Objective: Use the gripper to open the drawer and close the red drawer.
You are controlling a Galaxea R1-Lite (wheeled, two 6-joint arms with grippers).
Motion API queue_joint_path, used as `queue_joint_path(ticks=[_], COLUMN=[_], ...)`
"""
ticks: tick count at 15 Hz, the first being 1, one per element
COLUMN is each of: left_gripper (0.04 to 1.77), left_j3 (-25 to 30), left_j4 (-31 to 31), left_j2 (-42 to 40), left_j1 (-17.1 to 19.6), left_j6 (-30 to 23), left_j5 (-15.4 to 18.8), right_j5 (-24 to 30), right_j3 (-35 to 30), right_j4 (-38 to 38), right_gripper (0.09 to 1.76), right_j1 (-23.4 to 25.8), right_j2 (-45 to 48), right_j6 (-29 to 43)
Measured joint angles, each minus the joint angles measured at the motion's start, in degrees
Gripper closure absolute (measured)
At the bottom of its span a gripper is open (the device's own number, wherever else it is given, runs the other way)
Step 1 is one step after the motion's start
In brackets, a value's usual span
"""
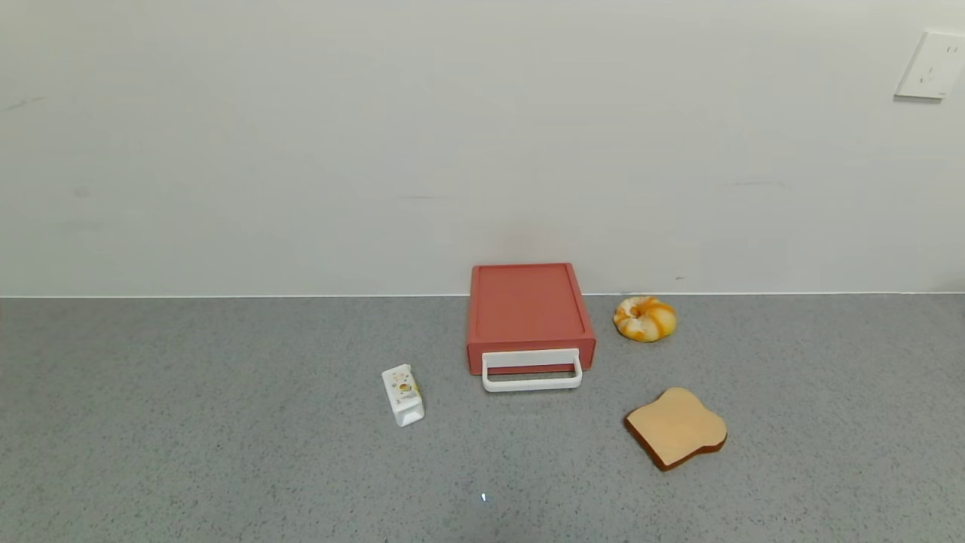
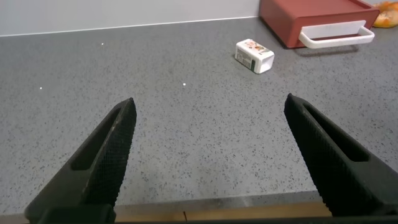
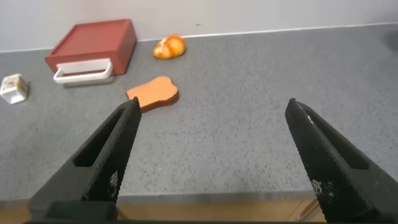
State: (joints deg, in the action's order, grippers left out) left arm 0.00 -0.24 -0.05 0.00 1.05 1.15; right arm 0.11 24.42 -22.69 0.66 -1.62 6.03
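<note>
We see the flat red plastic drawer box (image 1: pixel 528 309) resting on the speckled grey surface (image 1: pixel 188 422), its back against the pale wall (image 1: pixel 377 151), slightly right of centre. Its tray sits pushed in, and the white rectangular loop handle (image 1: pixel 532 372) projects from the near face. A small white carton (image 1: pixel 402 394) lies on its side to the near left of the drawer, apart from it. A glazed orange-and-white ring-shaped pastry (image 1: pixel 644 318) sits just right of the drawer, near the wall, and a tan toast-shaped slice with a brown crust (image 1: pixel 676 427) lies nearer to us on the right. A white wall socket (image 1: pixel 931 66) occupies the far upper right.

Our left hand (image 2: pixel 208 162) hovers well above the near left part of the surface, fingers spread wide, holding nothing. Our right hand (image 3: pixel 214 162) hovers higher over the near right, fingers equally parted and empty. Both stay well apart from the drawer.
</note>
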Motion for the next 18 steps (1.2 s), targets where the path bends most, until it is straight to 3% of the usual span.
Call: queue_joint_path(ticks=[4,7,11,18], left_gripper=[0.09,0.09,0.09,0.09], left_j3=[0.0,0.0,0.0,0.0], left_j4=[0.0,0.0,0.0,0.0], left_j2=[0.0,0.0,0.0,0.0], left_j1=[0.0,0.0,0.0,0.0], left_j6=[0.0,-0.1,0.0,0.0], left_j5=[0.0,0.0,0.0,0.0], right_j5=[-3.6,-4.0,-3.2,0.2], right_j3=[-9.4,-17.1,-22.1,-24.3], right_j4=[13.6,19.7,23.2,22.5], right_gripper=[0.14,0.14,0.14,0.14], right_j1=[0.0,0.0,0.0,-0.1], right_j2=[1.4,1.6,1.6,1.6], right_j6=[-3.6,-5.4,-6.9,-6.6])
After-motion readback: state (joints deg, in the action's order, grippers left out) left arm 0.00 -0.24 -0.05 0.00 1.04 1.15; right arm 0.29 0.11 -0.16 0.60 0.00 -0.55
